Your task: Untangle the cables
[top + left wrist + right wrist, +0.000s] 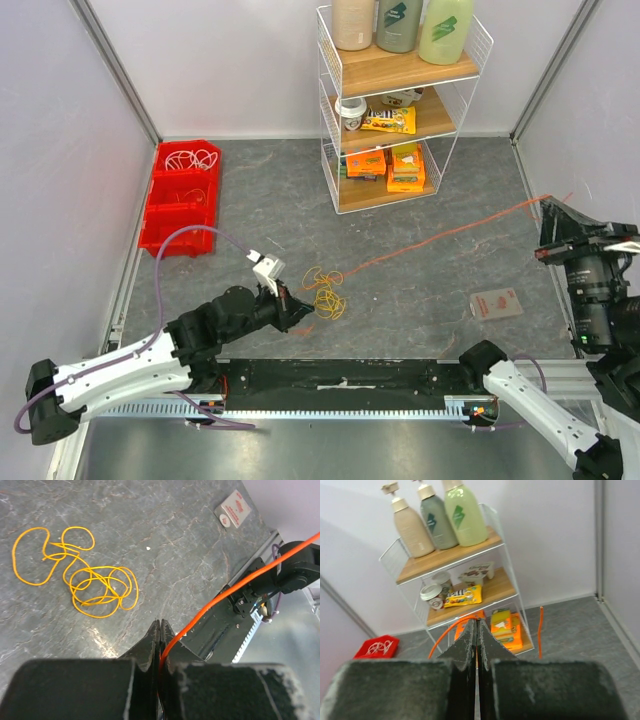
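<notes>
Orange cable [250,578] taut between left gripper [160,630] and right gripper [476,630], both clamped on it; yellow cable [95,585] coiled loose on grey table [250,220] near left gripper; white cables [190,158] in red bin [150,225]

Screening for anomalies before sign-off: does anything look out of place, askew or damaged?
Nothing damaged or spilled. The orange cable runs straight between the left gripper and right gripper, both shut on it. The yellow cable lies in overlapping loops. A small box lies loose nearby.
</notes>
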`<state>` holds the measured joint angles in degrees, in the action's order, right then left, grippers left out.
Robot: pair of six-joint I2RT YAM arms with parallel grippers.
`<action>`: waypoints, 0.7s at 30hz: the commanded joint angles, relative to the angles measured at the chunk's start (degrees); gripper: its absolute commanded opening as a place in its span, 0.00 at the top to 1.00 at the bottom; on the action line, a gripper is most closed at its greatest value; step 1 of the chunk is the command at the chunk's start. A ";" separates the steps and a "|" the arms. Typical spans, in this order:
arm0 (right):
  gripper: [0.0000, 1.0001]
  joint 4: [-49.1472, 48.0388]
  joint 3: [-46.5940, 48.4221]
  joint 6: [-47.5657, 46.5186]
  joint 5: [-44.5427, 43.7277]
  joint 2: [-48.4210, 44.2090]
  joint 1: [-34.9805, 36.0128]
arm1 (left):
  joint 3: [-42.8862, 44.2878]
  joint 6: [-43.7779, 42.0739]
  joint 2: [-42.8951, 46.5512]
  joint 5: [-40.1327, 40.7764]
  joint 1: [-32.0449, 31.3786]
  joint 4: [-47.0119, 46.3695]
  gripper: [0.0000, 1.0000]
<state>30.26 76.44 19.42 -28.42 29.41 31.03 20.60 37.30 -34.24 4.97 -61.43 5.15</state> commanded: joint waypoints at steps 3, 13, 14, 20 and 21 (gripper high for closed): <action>1.00 0.76 1.60 -3.95 -10.77 -3.65 0.09 | -0.65 -2.50 3.21 5.40 0.43 5.22 0.98; 1.00 1.29 -2.69 -0.88 -4.02 -3.57 0.09 | 2.68 -4.69 4.89 1.46 0.43 4.01 0.98; 1.00 1.64 -4.01 0.17 -2.88 -3.22 0.09 | 3.73 -4.95 3.49 -0.21 0.52 2.69 0.98; 1.00 7.96 -10.34 7.90 5.29 4.68 0.09 | 14.00 -2.24 -17.04 -7.16 0.52 -4.97 0.98; 1.00 9.19 -11.05 9.13 6.61 6.52 0.00 | 16.90 -1.88 -21.70 -7.69 0.43 -4.45 0.98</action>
<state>33.63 68.53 22.76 -29.39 28.36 31.00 28.47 35.03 -43.09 2.39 -61.10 6.59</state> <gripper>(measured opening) 0.006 0.023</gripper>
